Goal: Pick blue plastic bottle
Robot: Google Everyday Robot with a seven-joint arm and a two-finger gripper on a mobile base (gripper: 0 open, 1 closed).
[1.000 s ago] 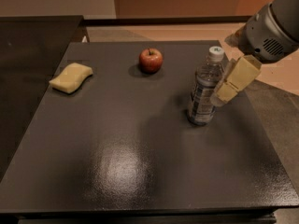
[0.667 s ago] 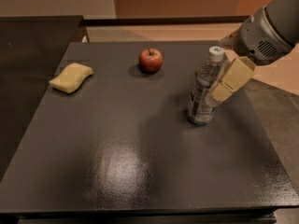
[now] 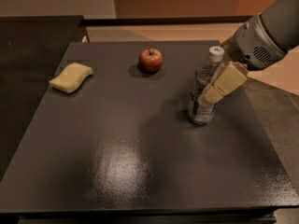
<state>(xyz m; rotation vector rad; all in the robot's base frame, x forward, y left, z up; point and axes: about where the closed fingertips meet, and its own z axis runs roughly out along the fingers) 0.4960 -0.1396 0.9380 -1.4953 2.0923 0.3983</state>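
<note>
The blue plastic bottle (image 3: 201,110) stands upright near the counter's (image 3: 140,162) right edge, with open counter to its left. The tool (image 3: 216,88) overlaps the bottle's right side; I cannot tell whether it is apart or clamped.

Upright blue plastic bottle (image 3: 202,108) stands beside the hand (image 3: 210,94).

My arm (image 3: 280,17) slopes down-left from the upper rt corner, grey & thick. Wrist (image 3: 254,50) ends in a vented grey housing. Below it my tan hand (image 3: 212,93) hangs tilted, tip aimed down-left, off the desk (image 3: 140,162), over its rt half.
</note>
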